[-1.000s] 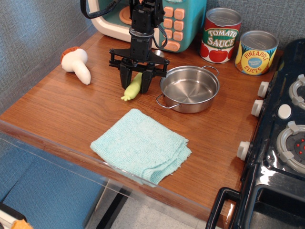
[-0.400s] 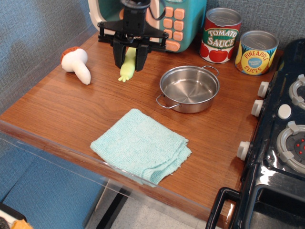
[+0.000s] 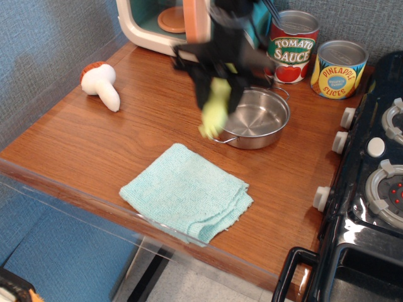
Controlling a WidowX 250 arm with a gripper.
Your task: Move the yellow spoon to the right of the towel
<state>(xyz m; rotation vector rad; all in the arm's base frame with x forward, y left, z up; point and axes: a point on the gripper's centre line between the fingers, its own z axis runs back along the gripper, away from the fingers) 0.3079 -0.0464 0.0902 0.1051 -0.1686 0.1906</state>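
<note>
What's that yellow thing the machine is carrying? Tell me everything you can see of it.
It is the yellow spoon, a toy with a thick pale yellow-green handle that looks like plastic. It hangs roughly upright, handle end down, blurred by motion. The black gripper is clamped on its upper part, hiding the bowl. It is lifted above the wooden counter, in front of the steel pot's left rim and above the towel's far edge.

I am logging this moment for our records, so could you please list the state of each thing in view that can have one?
gripper: shut on the yellow spoon, blurred.
yellow spoon: held above the table, handle hanging down.
towel: folded, flat on the table.
steel pot: upright, empty.
mushroom toy: lying on its side.
tomato sauce can: upright, closed.
pineapple can: upright, closed.
</note>
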